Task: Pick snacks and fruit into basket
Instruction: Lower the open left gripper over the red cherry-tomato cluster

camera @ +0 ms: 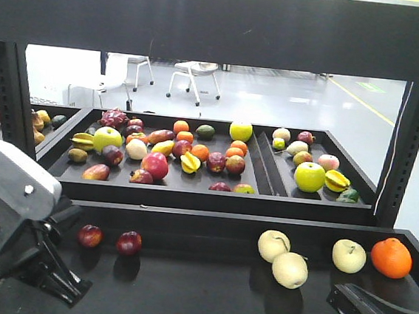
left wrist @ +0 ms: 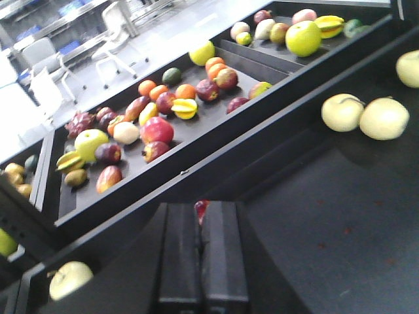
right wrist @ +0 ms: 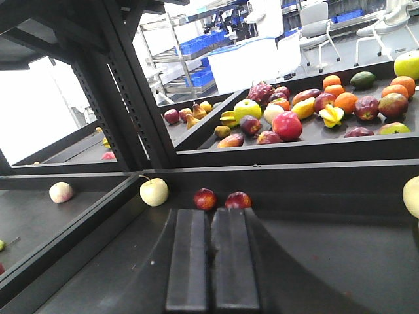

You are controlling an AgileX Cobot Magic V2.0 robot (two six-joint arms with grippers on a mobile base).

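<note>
Front view: no basket and no snack packs in sight. The far tray point(camera: 213, 197) holds mixed fruit. Best match for the task's fruit is the round yellow-green fruit point(camera: 240, 131) at the tray's far edge, right of centre. Its skin is too small to read as bumpy, so that's a guess. The near shelf point(camera: 197, 289) carries two small red fruits point(camera: 90, 235) on the left and pale pears point(camera: 274, 245) on the right. The left claw point(camera: 68, 273) is low at near left and the right claw point(camera: 344, 298) low at near right, both well apart from the tray. Can't tell their state from here.

Left wrist view: fingers point(left wrist: 180, 255) pressed flat together, closed on nothing. The yellow-green fruit sits at the tray's far rim, well away.

Right wrist view: fingers point(right wrist: 190, 261) together bar a hairline seam, closed and empty. Same fruit at the top right corner, partly cropped.

Handling, my read:
- **Fruit:** round, rigid and wide; heavy if real, light if a replica. It needs the claw fully opened and a grip across the widest middle. Small oranges point(camera: 238, 148) sit just beside it on the near side, so come down from above.
- **Snack packs, once found:** light, crinkly, slippery film. Pinch a sealed edge, not the belly.

Writing: none readable in any view.
</note>
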